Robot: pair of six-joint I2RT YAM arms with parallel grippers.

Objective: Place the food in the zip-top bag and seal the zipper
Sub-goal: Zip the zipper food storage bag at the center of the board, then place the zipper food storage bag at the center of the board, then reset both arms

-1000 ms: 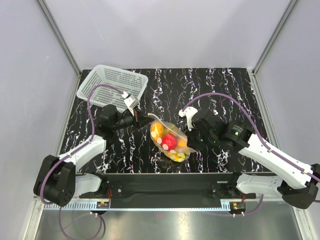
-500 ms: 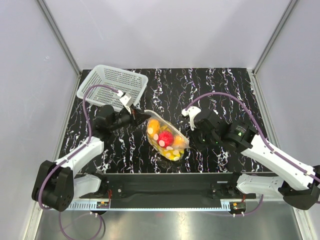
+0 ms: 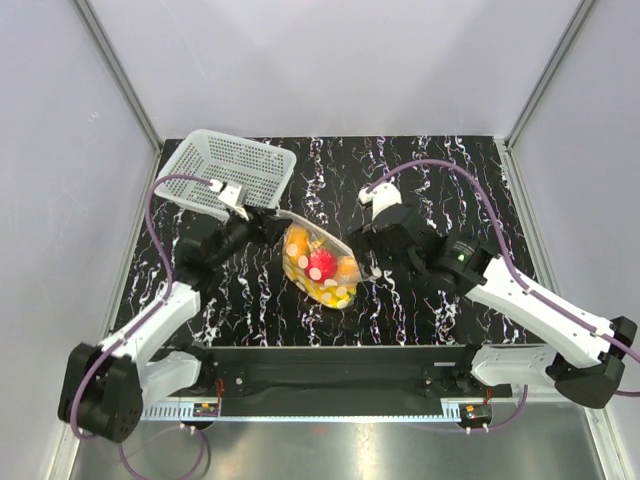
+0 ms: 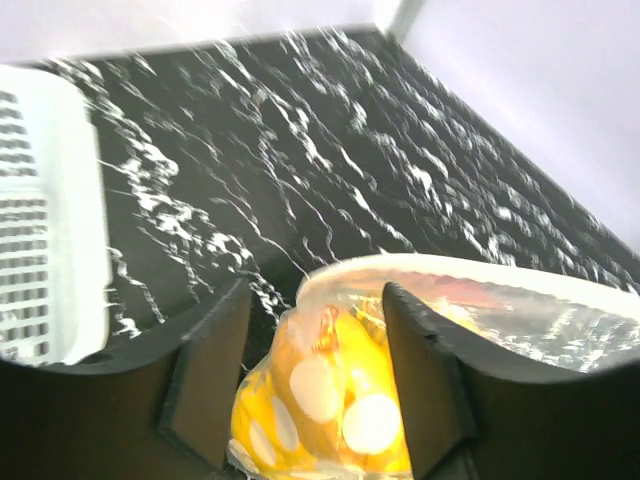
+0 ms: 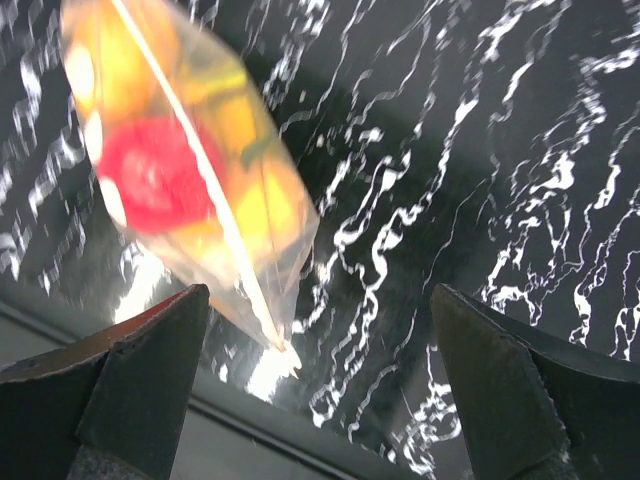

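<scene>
The zip-top bag (image 3: 318, 262) lies on the black marbled table with the food inside it: a red fruit (image 3: 321, 263), orange fruit (image 3: 297, 243) and yellow bananas (image 3: 332, 293). Its zipper (image 5: 215, 200) shows as one pale strip across the bag. My left gripper (image 3: 266, 227) is at the bag's far-left end. In the left wrist view the left gripper (image 4: 315, 320) is open, with the bag's yellow end (image 4: 330, 390) between its fingers. My right gripper (image 3: 368, 258) (image 5: 320, 300) is wide open at the bag's right corner (image 5: 280, 345) and does not touch it.
A white perforated basket (image 3: 228, 172) (image 4: 45, 250) stands at the back left, just behind the left gripper. The black rail (image 3: 330, 362) runs along the near edge of the table, close to the bag's lower end. Grey walls enclose the table on three sides.
Both grippers have opened and let go of the bag's ends. The bag moved left and farther back with them and now lies on the table.
</scene>
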